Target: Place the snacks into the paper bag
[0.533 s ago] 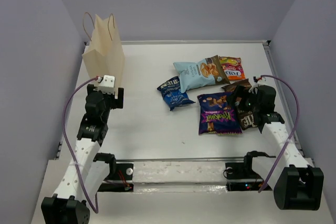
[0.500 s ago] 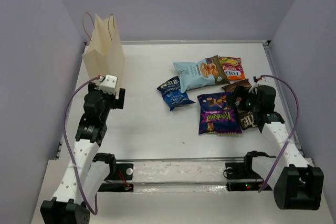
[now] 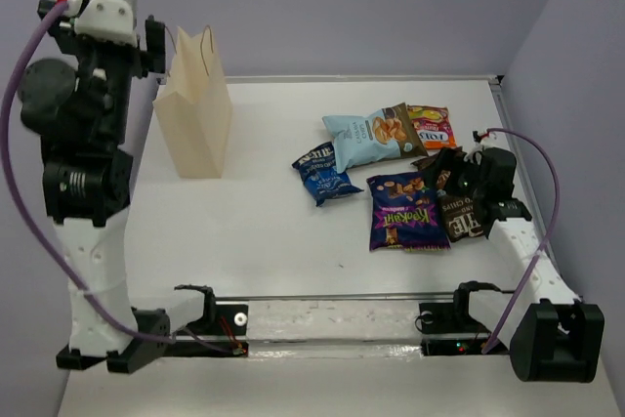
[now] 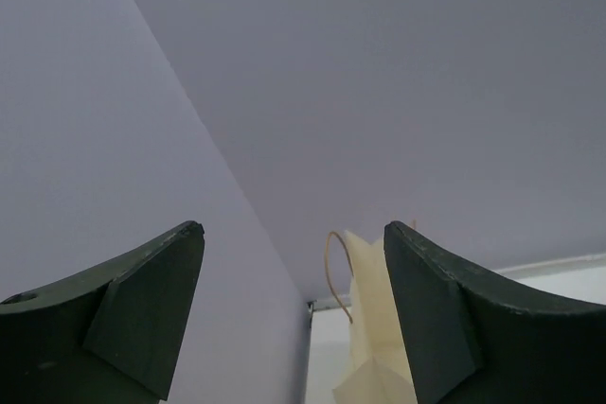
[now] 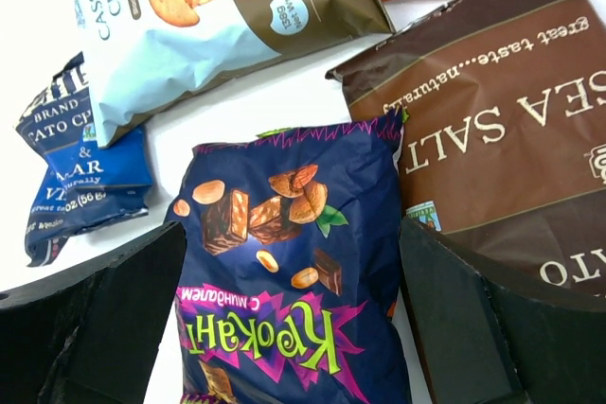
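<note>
Presently on the bench (image 3: 254,231):
- bag (image 3: 195,119): upright at the far left, handles up, well apart from every packet.
- snacks, clustered right of centre: dark blue packet (image 3: 324,175); light blue packet (image 3: 371,134) just behind it; orange-red packet (image 3: 431,124) at the light blue one's right edge; purple packet (image 3: 402,212) nearest the arms; brown packet (image 3: 464,217) beside it, partly under the right arm.
- left hand (image 4: 294,229): high over the bench's left edge, near the bag, jaws apart, empty.
- right hand (image 5: 294,229): low over the purple and brown packets, jaws spread, empty.
</note>
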`<state>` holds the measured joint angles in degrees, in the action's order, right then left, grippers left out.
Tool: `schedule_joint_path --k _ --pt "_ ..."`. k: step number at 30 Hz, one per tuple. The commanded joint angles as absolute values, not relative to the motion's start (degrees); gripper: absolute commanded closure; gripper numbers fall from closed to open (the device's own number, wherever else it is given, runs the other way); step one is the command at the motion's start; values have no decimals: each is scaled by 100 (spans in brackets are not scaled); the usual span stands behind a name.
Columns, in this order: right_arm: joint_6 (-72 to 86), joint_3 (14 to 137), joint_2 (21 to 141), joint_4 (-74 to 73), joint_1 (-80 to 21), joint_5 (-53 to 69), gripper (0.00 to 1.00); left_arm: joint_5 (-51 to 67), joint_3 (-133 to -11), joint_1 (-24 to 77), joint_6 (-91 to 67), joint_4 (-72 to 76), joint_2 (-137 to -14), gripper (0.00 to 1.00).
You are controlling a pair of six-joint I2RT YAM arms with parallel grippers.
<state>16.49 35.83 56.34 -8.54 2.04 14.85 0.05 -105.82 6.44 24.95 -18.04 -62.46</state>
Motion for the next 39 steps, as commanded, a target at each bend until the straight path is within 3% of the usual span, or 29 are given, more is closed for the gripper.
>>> schedule_joint_path --k 1,6,11,19,26,30,39 --pt "1635 3815 5704 -703 158 1678 1 -835 -11406 300 2374 -3410 -7829 9" --pt "1600 3744 5582 -747 158 1714 1 -36 -11899 -474 1996 -3602 -8673 5" --pt "1547 3578 5371 -844 158 1644 1 351 -11471 -904 1802 -3569 -8895 6" --pt "1547 3445 5063 -1028 158 1407 0 685 -10417 -967 2021 -3296 -8859 7" --pt "1503 3533 5010 -1081 158 1336 0 449 -10318 -976 1890 -2962 -9272 12" --pt "1468 3630 5185 -1125 158 1380 0 509 -10380 -984 1749 -2751 -9457 22" --pt "1512 4217 6063 -1327 158 1134 2 1142 -9660 -976 1687 -2444 -9352 58"
